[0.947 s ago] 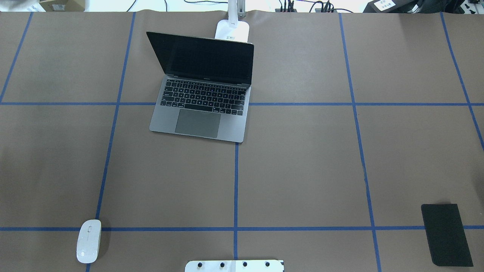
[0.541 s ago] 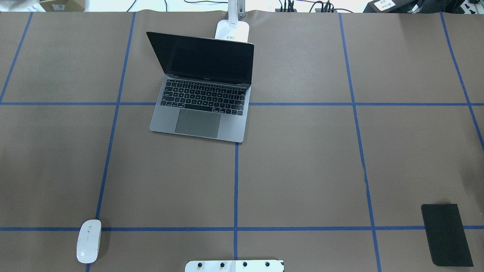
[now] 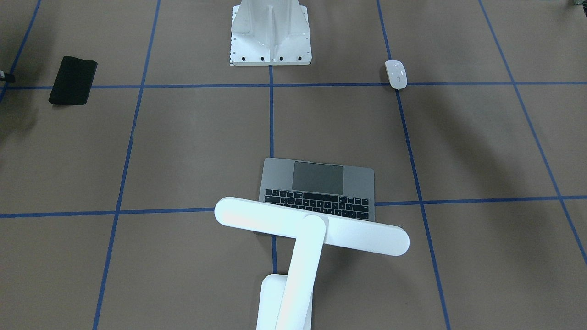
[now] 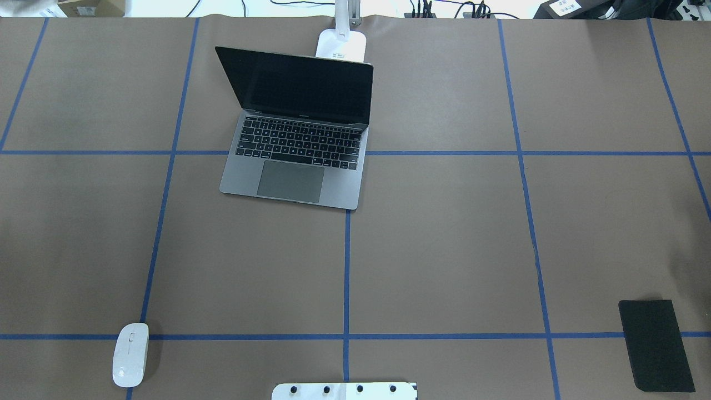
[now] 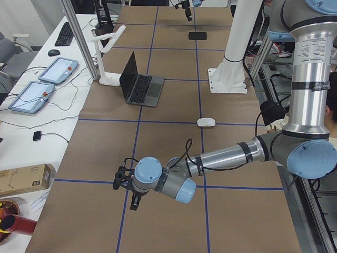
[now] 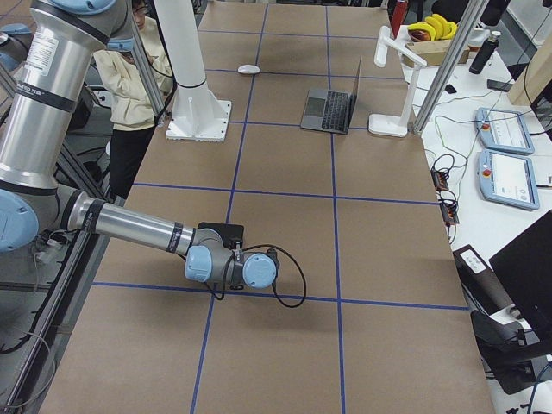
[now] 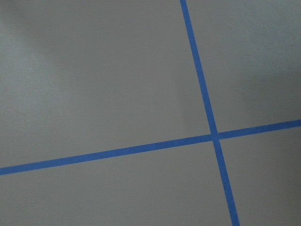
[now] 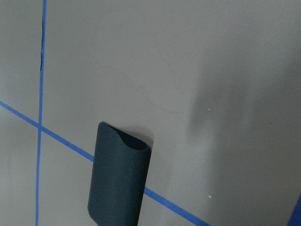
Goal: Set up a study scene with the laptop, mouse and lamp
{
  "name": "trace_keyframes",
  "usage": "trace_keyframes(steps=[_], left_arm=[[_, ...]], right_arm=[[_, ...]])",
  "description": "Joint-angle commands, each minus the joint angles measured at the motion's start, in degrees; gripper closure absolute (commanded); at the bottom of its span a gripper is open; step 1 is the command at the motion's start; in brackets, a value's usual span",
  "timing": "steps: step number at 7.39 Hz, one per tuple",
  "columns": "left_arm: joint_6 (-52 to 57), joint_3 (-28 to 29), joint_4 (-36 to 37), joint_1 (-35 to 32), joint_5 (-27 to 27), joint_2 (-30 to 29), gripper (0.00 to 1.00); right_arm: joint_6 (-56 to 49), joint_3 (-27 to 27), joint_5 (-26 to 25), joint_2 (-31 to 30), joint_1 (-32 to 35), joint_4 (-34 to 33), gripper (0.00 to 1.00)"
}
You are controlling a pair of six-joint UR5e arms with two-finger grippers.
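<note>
The laptop (image 4: 294,161) sits open on the table (image 4: 444,250), screen dark, left of the middle and towards the far edge from the robot. The lamp (image 4: 341,44) stands right behind it at that far edge, and its long bar head reaches over the top of the laptop's lid. The mouse (image 4: 130,354) lies by itself near the corner at the robot's edge on its left, just beside a crossing of the blue tape lines (image 4: 346,278). A flat black mouse pad (image 4: 655,344) lies near the opposite corner of the same edge, one end curled up a little. The white pedestal (image 4: 344,390) is bolted at the middle of the robot's edge.

The left gripper (image 5: 126,187) hangs low over bare brown paper towards the table's left end, well apart from the mouse. The right gripper (image 5: 185,9) hangs beside the mouse pad. Both are open, their fingers spread wide.
</note>
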Motion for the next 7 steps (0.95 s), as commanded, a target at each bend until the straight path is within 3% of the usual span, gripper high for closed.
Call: trace_keyframes(steps=[1,3,4,5,7], left_arm=[[0.5,0.0,-0.1,-0.6,0.0,0.0,0.00],[0.9,0.0,-0.1,-1.4,-0.1,0.0,0.00],[3.2,0.1,0.3,-1.7,0.0,-0.1,0.00],[3.2,0.1,0.5,-1.8,0.0,-0.1,0.00],[3.3,0.1,0.5,-1.9,0.0,-0.1,0.00]], right_arm=[[3.4,0.3,-1.5,0.9,-5.4,0.0,0.01],[3.0,4.8,-1.4,0.9,-6.5,0.2,0.01],[3.5,6.1,0.9,1.0,-7.2,0.2,0.02],[4.3,6.6,6.9,1.5,-8.4,0.2,0.02],[5.1,6.4,6.1,-1.0,-12.7,0.2,0.03]])
